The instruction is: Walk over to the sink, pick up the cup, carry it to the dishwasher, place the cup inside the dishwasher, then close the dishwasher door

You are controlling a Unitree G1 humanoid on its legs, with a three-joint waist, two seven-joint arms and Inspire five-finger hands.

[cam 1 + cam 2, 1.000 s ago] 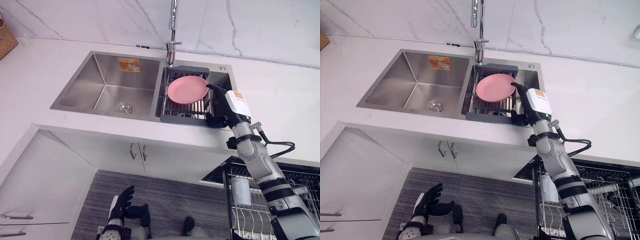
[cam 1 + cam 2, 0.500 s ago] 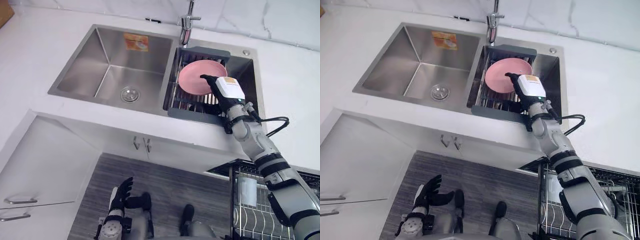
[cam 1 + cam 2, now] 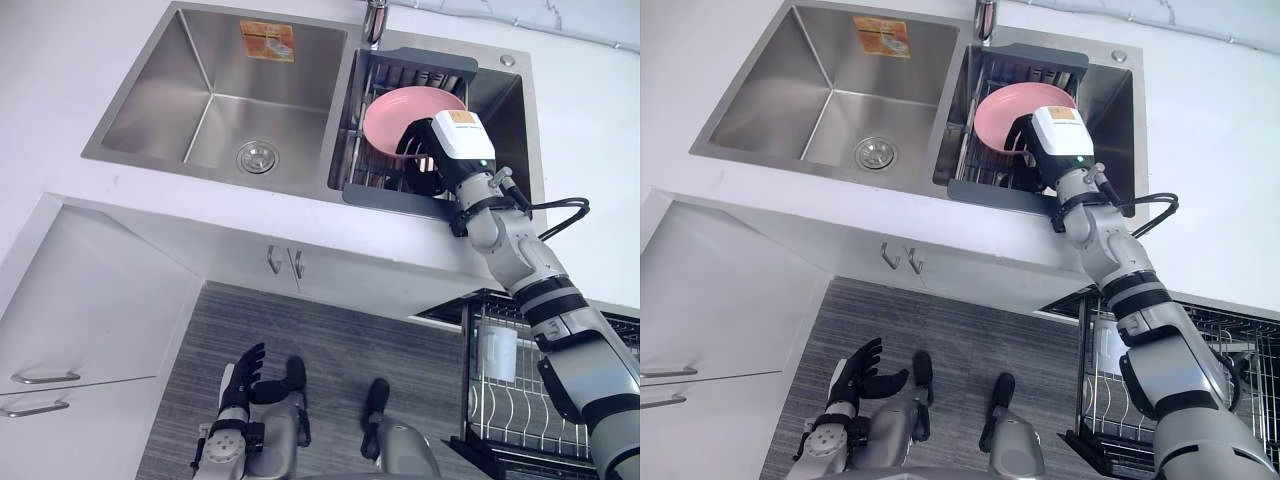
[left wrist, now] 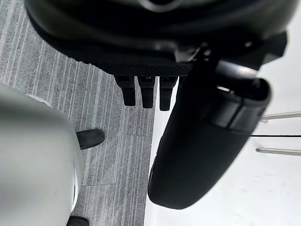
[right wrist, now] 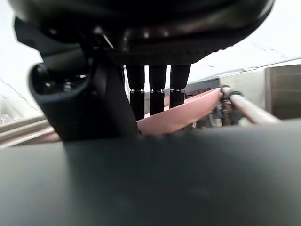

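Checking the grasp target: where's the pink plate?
Head views: the pink plate sits in the dish rack in the sink's right basin, right hand at its rim.

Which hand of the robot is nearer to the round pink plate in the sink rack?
Right. The right hand is at the edge of the round pink plate in the sink rack; the left hand hangs low over the grey floor, far from it.

Pink plate (image 3: 393,117) in grey rack (image 3: 388,193) (leaning)
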